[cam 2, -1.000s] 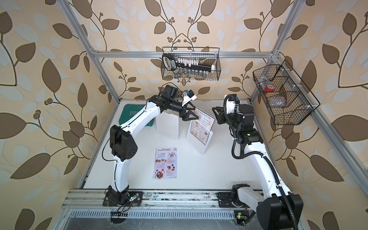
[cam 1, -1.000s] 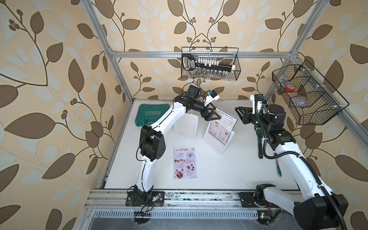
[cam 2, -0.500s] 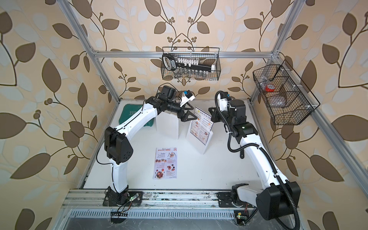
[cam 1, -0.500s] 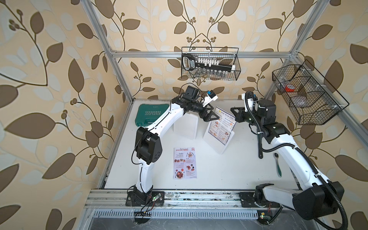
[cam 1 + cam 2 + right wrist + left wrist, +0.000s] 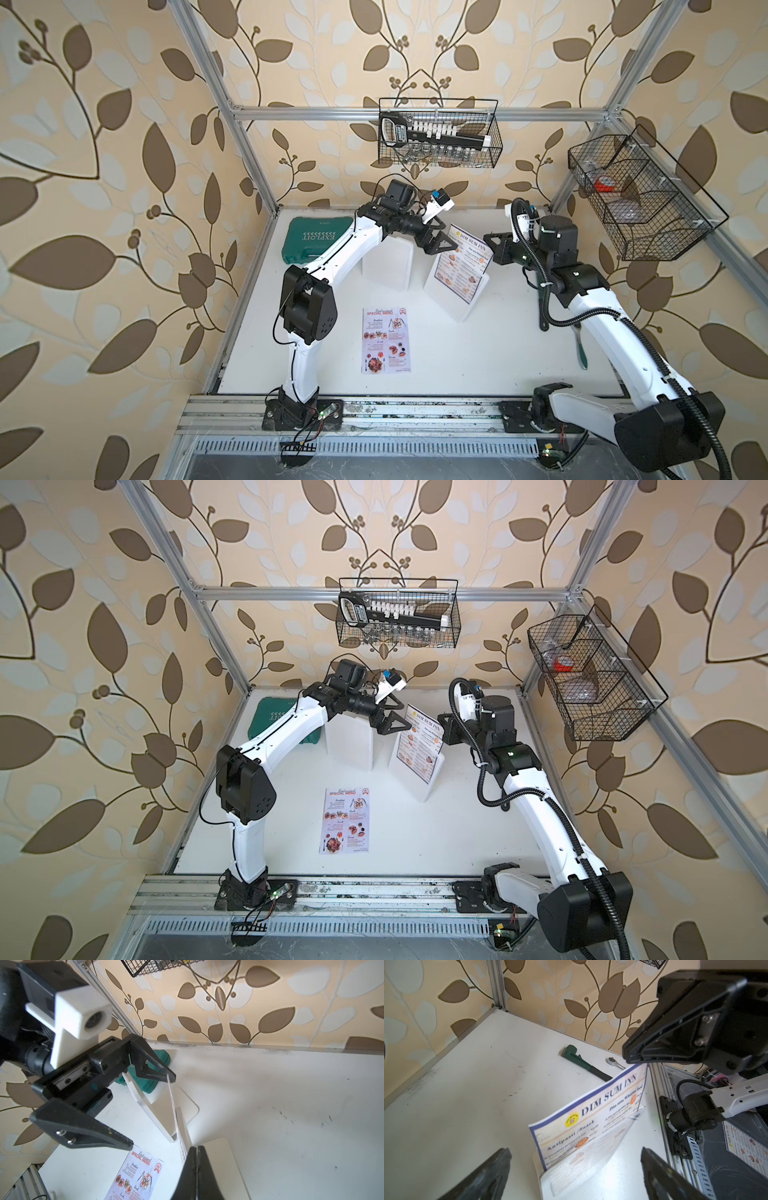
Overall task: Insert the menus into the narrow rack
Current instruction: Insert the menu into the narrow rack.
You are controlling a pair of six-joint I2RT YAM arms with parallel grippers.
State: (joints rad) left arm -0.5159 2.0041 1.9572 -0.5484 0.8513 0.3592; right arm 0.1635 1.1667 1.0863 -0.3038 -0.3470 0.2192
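The navy-bordered Dim Sum Inn menu (image 5: 461,266) (image 5: 419,746) (image 5: 591,1118) stands tilted in a narrow white rack (image 5: 453,305) (image 5: 419,789), with its upper half sticking out. My left gripper (image 5: 451,237) (image 5: 575,1151) is open, hovering by the menu's upper left corner with nothing between its fingers. My right gripper (image 5: 490,245) (image 5: 196,1148) is shut at the menu's upper right edge; I see no sheet between its jaws. The Special Menu (image 5: 386,340) (image 5: 345,820) (image 5: 135,1178) lies flat near the table's middle front.
A second white rack (image 5: 386,262) stands just left of the filled one. A green tool case (image 5: 316,239) lies at the back left. A green wrench (image 5: 581,1059) and a ratchet (image 5: 615,1062) lie by the right edge. Wire baskets (image 5: 440,133) (image 5: 640,195) hang on the walls.
My right gripper has moved left to the Dim Sum Inn menu's edge and closed its jaws. The left gripper has drawn slightly back and stays open.
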